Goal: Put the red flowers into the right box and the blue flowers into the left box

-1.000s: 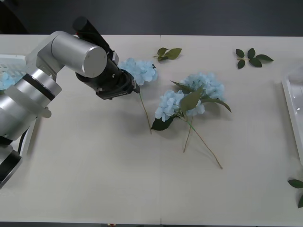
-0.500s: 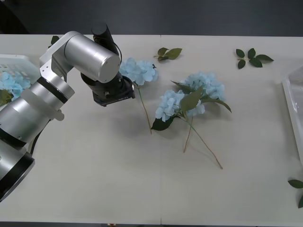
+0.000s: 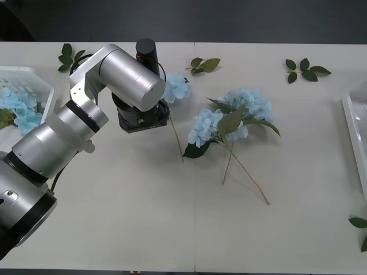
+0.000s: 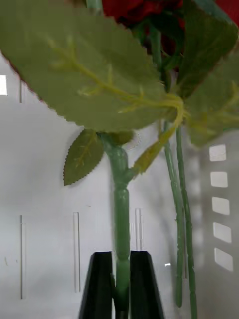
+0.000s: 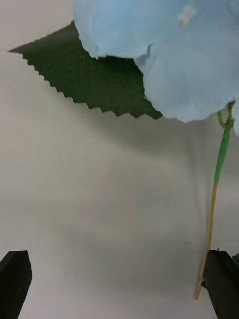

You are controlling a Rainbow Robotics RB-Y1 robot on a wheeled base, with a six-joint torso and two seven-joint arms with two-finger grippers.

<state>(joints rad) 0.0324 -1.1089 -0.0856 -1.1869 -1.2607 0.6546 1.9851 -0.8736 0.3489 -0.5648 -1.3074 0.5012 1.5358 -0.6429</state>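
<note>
Right gripper (image 4: 121, 286): black fingers were pressed together on a green stem of the red flowers (image 4: 121, 199). Broad serrated leaf (image 4: 89, 70) spread across above it; deep red petals showed beyond. Two thinner stems ran beside. White slotted wall of the right box (image 4: 45, 224) behind.

My left arm covers part of one blue flower (image 3: 176, 86) on the worktop (image 3: 143, 217). The right box (image 3: 356, 123) runs off the frame edge (just a rim), and the rose heads (image 4: 134, 7) are cropped.
</note>
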